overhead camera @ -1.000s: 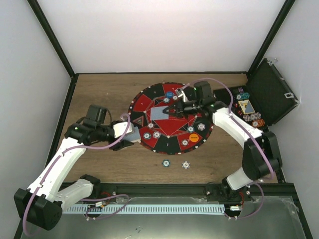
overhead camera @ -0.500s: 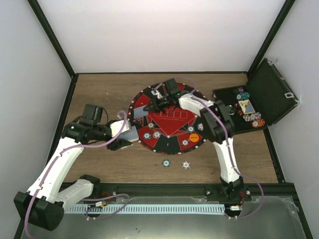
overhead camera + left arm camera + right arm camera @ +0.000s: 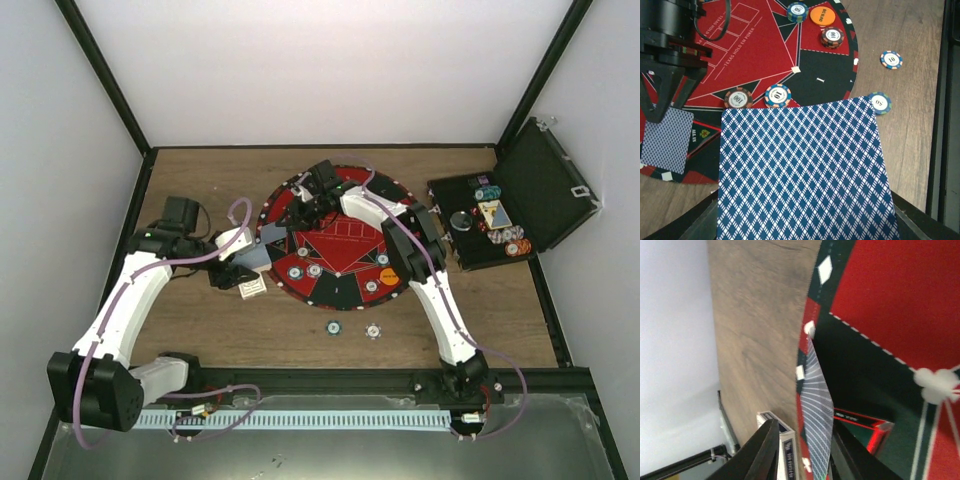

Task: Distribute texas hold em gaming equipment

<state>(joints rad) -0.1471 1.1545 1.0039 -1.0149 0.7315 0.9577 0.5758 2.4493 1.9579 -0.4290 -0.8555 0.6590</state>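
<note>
White walls all round, a wooden table [image 3: 200,200], and the round red-and-black mat [image 3: 340,248] in the middle. I'd call this partway done. Several chips [image 3: 314,270] and the orange button [image 3: 390,277] already sit on the mat, and two stray chips [image 3: 332,326] lie on bare wood near the bases. The case [image 3: 545,190] at far right has more chips and cards in it, so there's plenty left.

My left gripper [image 3: 238,272] is clamped on a blue-backed deck of cards, hovering by the mat's left edge. The right gripper [image 3: 804,425] looks spread open over a dealt card [image 3: 667,141] lying flat near the mat's left rim.

Versus a second ago, the right arm swung from mid-mat over to that left side, apparently bringing its card along. The left arm backed off a bit.
</note>
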